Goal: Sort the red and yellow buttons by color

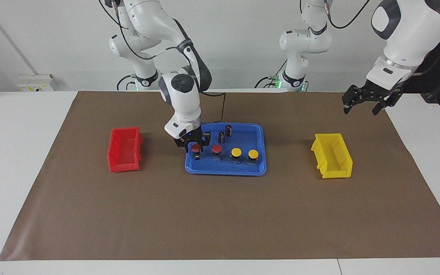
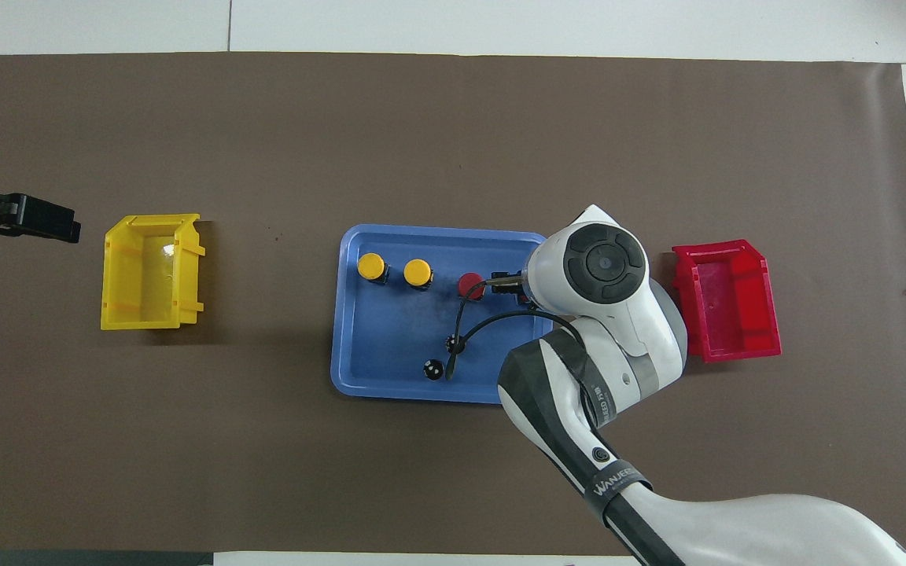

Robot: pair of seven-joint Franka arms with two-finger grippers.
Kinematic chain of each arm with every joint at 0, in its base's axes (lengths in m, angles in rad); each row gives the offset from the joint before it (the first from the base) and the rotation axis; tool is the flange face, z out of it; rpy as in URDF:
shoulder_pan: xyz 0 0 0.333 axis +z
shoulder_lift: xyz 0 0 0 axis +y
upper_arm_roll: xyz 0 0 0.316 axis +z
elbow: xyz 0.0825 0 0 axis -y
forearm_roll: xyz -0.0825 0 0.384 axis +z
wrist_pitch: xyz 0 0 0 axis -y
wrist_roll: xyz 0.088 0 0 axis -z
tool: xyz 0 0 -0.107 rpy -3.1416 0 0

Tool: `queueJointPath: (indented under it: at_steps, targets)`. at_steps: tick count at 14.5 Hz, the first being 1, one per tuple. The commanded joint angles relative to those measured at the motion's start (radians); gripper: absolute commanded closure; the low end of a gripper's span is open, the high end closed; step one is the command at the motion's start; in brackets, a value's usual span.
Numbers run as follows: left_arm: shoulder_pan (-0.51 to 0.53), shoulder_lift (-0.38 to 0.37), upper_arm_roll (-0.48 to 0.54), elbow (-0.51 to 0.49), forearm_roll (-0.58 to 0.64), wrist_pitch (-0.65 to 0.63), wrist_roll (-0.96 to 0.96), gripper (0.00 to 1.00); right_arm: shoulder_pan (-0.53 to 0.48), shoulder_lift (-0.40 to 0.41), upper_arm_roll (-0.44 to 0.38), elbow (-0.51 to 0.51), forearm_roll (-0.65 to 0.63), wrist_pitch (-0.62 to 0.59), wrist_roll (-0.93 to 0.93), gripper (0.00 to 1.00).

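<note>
Four buttons stand in a row in the blue tray [image 1: 225,170]: two red [image 1: 196,147] [image 1: 216,148] and two yellow [image 1: 236,152] [image 1: 253,154]. My right gripper [image 1: 196,144] is down in the tray, open, with its fingers on either side of the red button at the row's end toward the right arm. In the overhead view that button is hidden under the right hand; the other red one [image 2: 470,284] and both yellow ones [image 2: 371,266] [image 2: 418,272] show. My left gripper [image 1: 361,107] waits open, raised over the mat's edge at the left arm's end.
A red bin [image 1: 124,149] sits beside the tray toward the right arm's end. A yellow bin [image 1: 332,155] sits toward the left arm's end. Two small dark cylinders [image 1: 228,130] [image 1: 221,136] stand in the tray, nearer to the robots than the buttons.
</note>
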Motion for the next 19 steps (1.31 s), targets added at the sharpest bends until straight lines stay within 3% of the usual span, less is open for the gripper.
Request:
queueJointPath:
  at_steps: [1,5,8,10,13,15,17,19]
  targets:
    - [0.018,-0.014,0.016,-0.006,0.01,-0.021,-0.001,0.0,-0.006,-0.015,0.002,-0.02,0.003,0.022,-0.019,0.56]
    - [0.005,-0.033,0.006,-0.036,0.01,-0.024,-0.007,0.0,-0.003,-0.008,0.002,0.012,0.012,0.009,-0.016,0.81]
    - [-0.074,-0.059,0.004,-0.153,0.007,0.161,-0.131,0.0,-0.018,-0.018,-0.001,0.124,0.012,-0.116,-0.022,0.81]
    - [-0.186,-0.018,0.004,-0.175,0.005,0.256,-0.301,0.01,-0.053,-0.083,-0.005,0.153,0.007,-0.23,-0.058,0.81]
    - [-0.307,0.099,0.004,-0.173,-0.009,0.386,-0.464,0.03,-0.188,-0.253,-0.008,0.065,0.003,-0.36,-0.231,0.81]
    - [-0.361,0.18,0.004,-0.178,-0.009,0.474,-0.543,0.07,-0.309,-0.326,-0.008,0.012,0.003,-0.42,-0.375,0.81]
    - [-0.381,0.232,0.004,-0.181,-0.01,0.518,-0.564,0.13,-0.435,-0.338,-0.008,-0.026,0.003,-0.411,-0.546,0.81]
    - [-0.404,0.257,0.004,-0.198,-0.012,0.557,-0.601,0.19,-0.484,-0.378,-0.007,-0.121,0.003,-0.342,-0.608,0.81]
